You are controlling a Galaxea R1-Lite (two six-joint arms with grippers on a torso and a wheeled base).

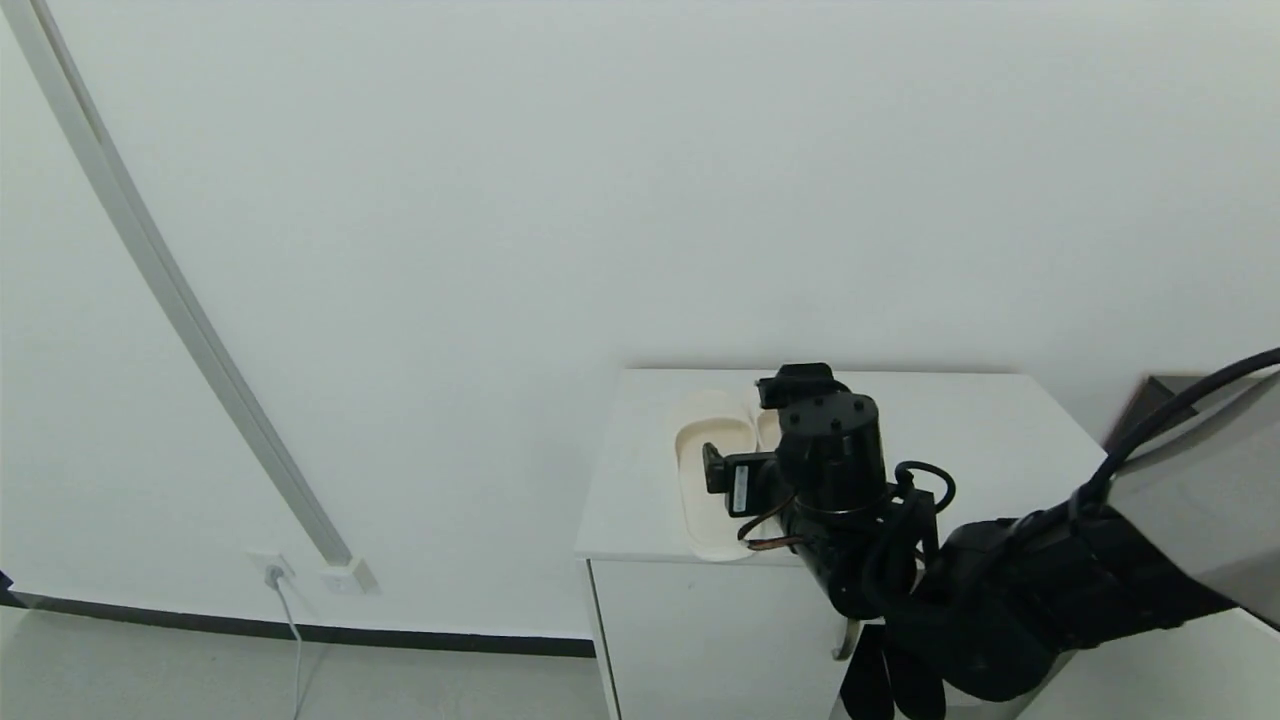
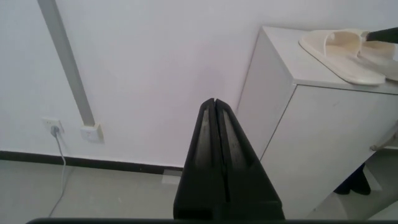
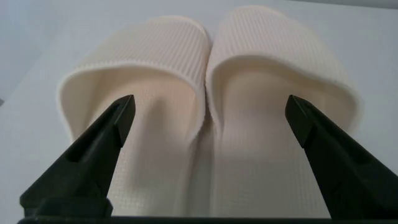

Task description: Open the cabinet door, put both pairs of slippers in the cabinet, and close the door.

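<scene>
A plain white wall (image 1: 500, 200) backs the head view. A grey conduit strip (image 1: 170, 290) slants down it to a wall socket (image 1: 268, 566) just above the grey floor (image 1: 150, 670). At about 5 o'clock in that view stands the white cabinet (image 1: 700, 640), its front standing open at the right. Its flat top is the surface (image 1: 980, 430), and on it lies a pair of cream ribbed foam slippers (image 1: 705, 480). They lie side by side near the left front corner, with long axes running 12 to 6 o'clock and heels reaching the front edge. The black right arm (image 1: 830, 480) hangs over them and covers part of the pair; it is plainly the nearer arm.

In the left wrist view, the left hand (image 2: 214, 109) has its fingers pressed together with nothing between them. It is out beyond the cabinet's left side, well apart from the slippers on the top.

In the right wrist view, the right hand (image 3: 210, 104) is spread wide, one fingertip at each slipper's strap opening. The pair sits straight ahead, strap openings facing it. No fingertip seems to touch foam. I judge the grasp depends on closing across both slippers, square to their long axes.
</scene>
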